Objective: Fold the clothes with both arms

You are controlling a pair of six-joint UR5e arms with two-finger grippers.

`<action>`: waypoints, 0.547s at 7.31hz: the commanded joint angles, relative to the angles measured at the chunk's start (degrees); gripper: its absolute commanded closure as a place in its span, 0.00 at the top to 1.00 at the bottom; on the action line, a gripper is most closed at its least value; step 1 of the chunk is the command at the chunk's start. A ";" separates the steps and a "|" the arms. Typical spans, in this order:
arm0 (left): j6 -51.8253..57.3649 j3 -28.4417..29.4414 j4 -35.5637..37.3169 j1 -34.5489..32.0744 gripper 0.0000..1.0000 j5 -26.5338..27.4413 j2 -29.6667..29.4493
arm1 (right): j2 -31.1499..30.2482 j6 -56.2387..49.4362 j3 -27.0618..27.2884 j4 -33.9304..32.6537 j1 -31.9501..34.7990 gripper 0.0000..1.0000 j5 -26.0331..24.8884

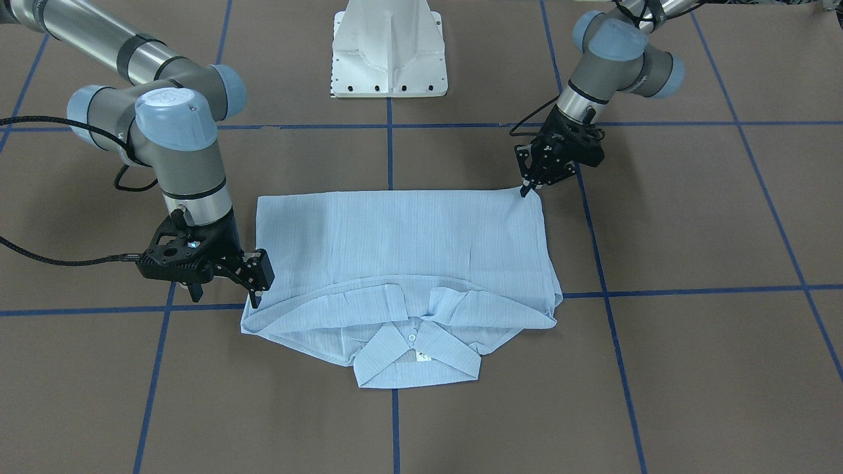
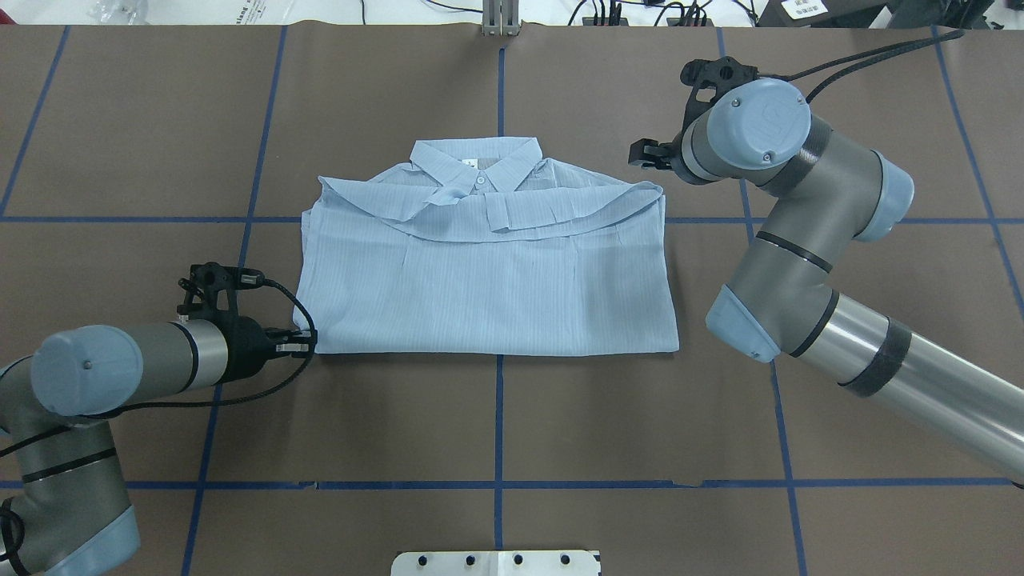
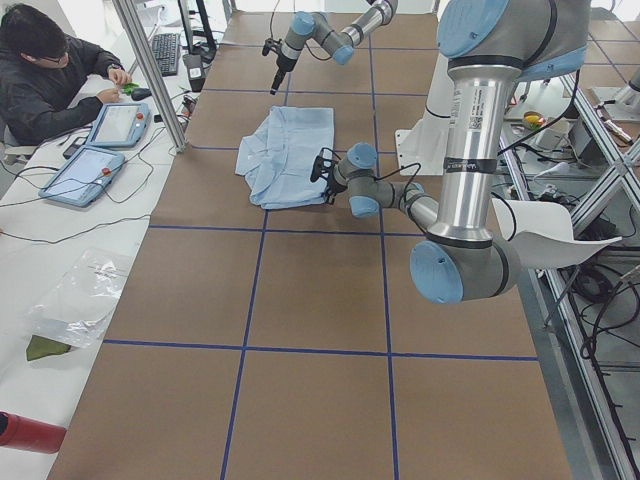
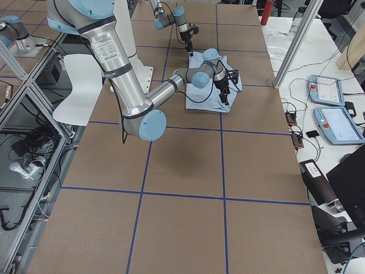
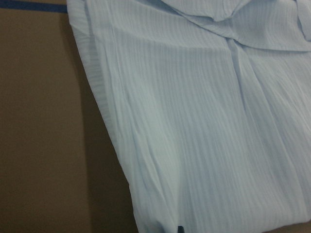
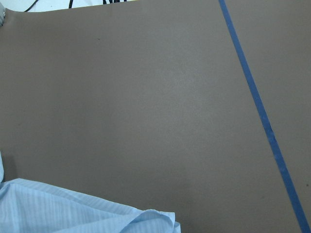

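Observation:
The light blue striped shirt lies folded into a rectangle on the brown table, collar on the side away from the robot. My left gripper is shut on the hem corner nearest the robot. That corner is drawn to a small point, and the left wrist view is mostly filled with cloth. My right gripper hangs at the shirt's shoulder edge on the other side. Its fingertips are wide apart. The right wrist view catches only a curled shirt edge.
The white pedestal base stands behind the shirt. Blue tape lines grid the table. In the exterior left view a person sits at a side bench with tablets beyond the table's far edge.

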 commanded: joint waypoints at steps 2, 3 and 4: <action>11.95 11.21 1.58 -12.22 0.00 0.04 -7.60 | 0.42 0.28 0.23 0.00 -0.27 1.00 -0.07; 15.20 21.54 1.85 -16.01 0.00 0.04 -15.75 | 0.77 0.54 0.23 0.00 -0.62 1.00 -0.16; 16.80 33.66 1.50 -20.05 0.00 0.13 -24.70 | 0.95 1.41 1.36 0.00 -1.23 1.00 -0.16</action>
